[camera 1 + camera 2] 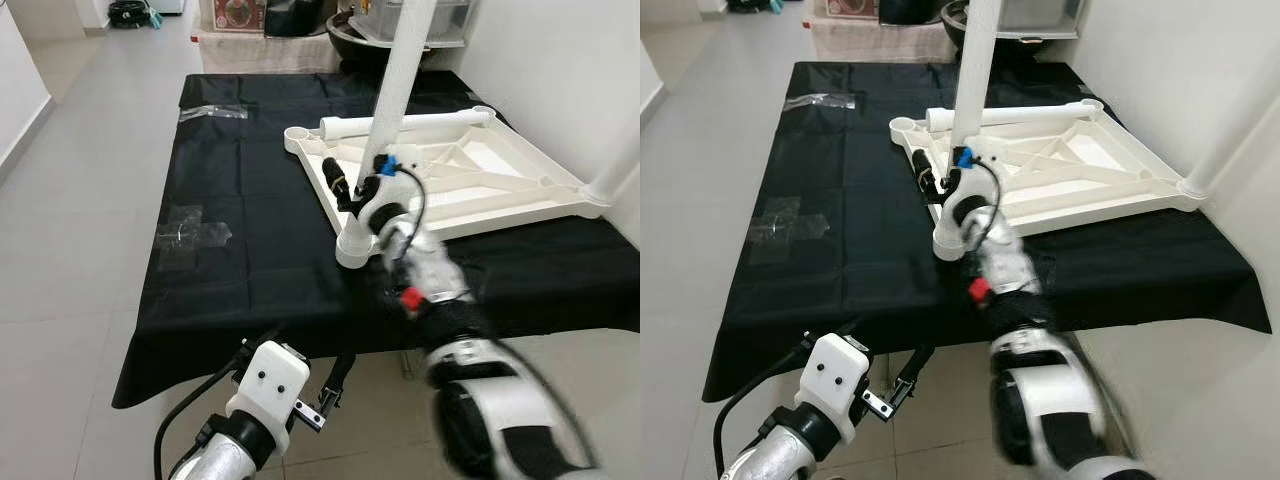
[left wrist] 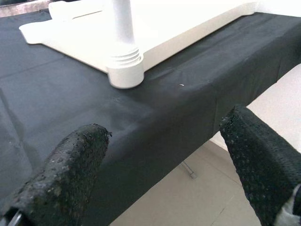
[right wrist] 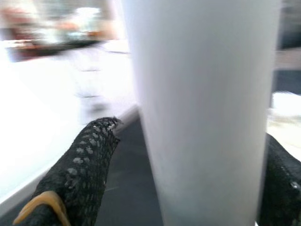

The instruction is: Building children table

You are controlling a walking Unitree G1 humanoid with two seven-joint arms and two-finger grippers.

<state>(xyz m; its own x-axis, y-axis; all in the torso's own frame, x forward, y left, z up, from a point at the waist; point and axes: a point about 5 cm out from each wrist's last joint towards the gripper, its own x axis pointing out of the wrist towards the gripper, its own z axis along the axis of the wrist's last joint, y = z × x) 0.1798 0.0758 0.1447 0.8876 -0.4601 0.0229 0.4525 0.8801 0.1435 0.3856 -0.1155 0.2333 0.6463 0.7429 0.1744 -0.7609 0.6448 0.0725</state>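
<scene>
A white children's tabletop (image 1: 470,180) lies upside down on the black-covered table (image 1: 250,200). A white leg (image 1: 395,90) stands upright in its near-left corner socket (image 1: 352,245). My right gripper (image 1: 365,185) reaches low around this leg, open. In the right wrist view its fingers (image 3: 89,160) straddle the leg (image 3: 202,108), with a small gap on one side. A second leg (image 1: 420,122) lies along the far edge, and a third (image 1: 620,165) rises at the right corner. My left gripper (image 2: 164,165) hangs open in front of the table's front edge.
Clear tape (image 1: 190,232) lies on the left part of the cloth. A dark bowl (image 1: 355,35) and boxes stand beyond the table's far end. A white wall runs along the right. Tiled floor (image 1: 70,200) lies to the left.
</scene>
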